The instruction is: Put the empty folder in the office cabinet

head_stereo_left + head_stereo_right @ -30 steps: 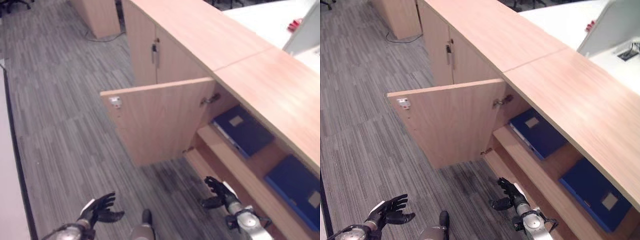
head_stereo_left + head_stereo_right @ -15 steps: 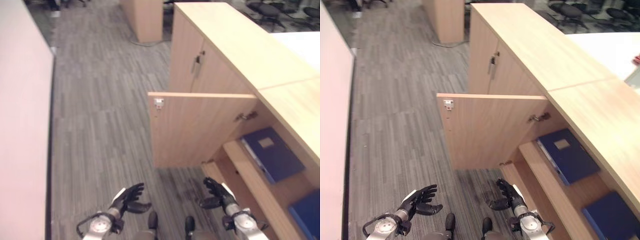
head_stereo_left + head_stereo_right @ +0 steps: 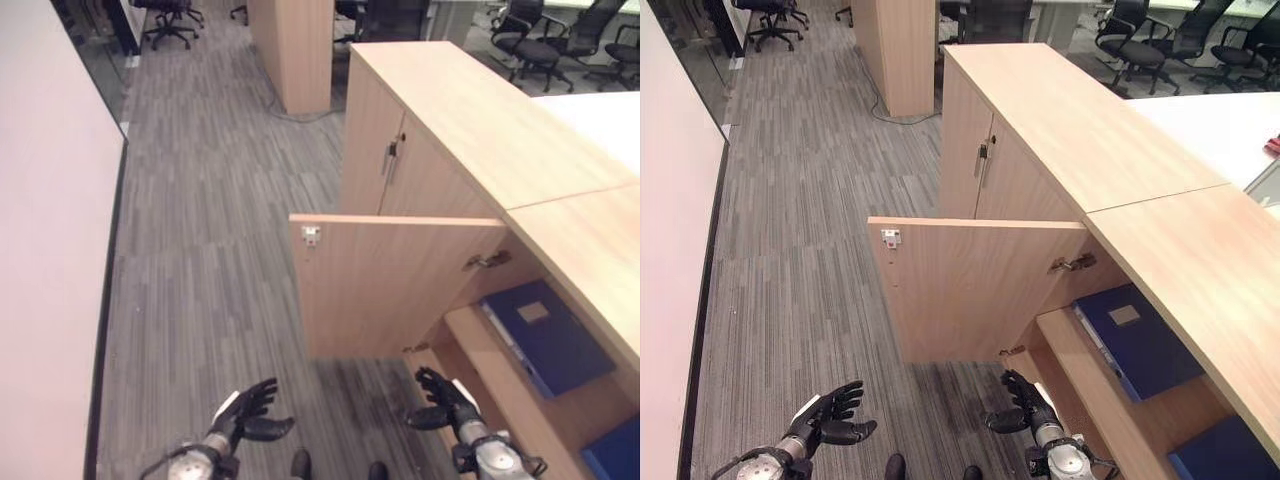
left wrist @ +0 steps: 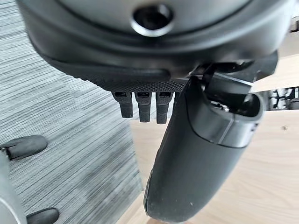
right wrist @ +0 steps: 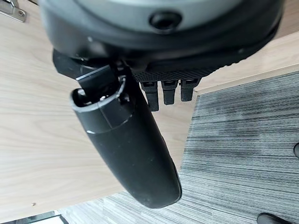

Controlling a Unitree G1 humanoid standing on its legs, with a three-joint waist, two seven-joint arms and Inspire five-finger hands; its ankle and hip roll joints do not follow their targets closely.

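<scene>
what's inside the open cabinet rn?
Through the open door of the cabinet: a blue folder lying flat on the upper shelf, and a second blue folder beside it. The countertop hides the back; the door leaves the left end in view.

Grey striped carpet floor [image 3: 800,220] spreads around a light wooden pillar unit [image 3: 902,50]. Black office chairs [image 3: 1145,45] stand to the right of the pillar. A pale wall [image 3: 50,250] lies well to its left.
</scene>
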